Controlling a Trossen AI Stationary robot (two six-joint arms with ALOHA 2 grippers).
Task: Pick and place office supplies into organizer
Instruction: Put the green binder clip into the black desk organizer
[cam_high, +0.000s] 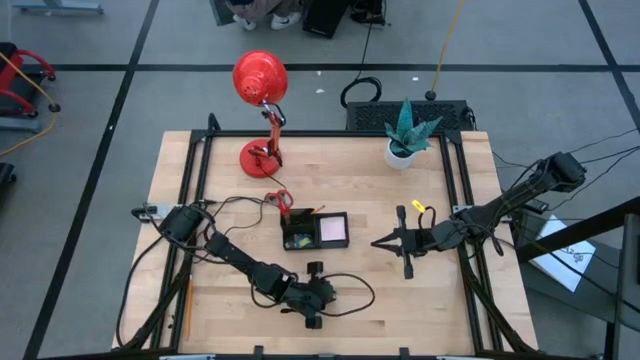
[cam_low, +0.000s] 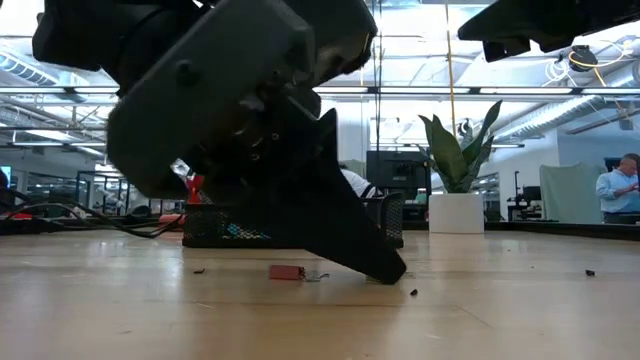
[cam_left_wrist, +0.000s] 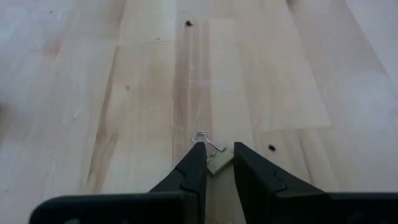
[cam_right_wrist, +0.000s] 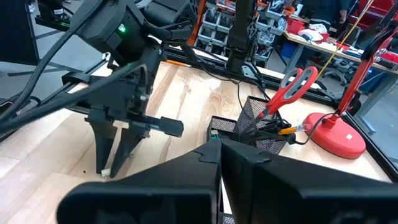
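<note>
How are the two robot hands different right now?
The left gripper is down at the table near the front edge, its fingers either side of a small binder clip. The right gripper is up off the table, right of the black organizer, with fingers shut on nothing. The left points down; the right lies level. Both are dark with two fingers.

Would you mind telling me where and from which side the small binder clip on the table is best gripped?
Grip the binder clip across its flat folded body, coming straight down from above. It lies flat on the bare wooden table with its thin wire loop sticking out, too slender to hold. The left claw already straddles the body this way.
</note>
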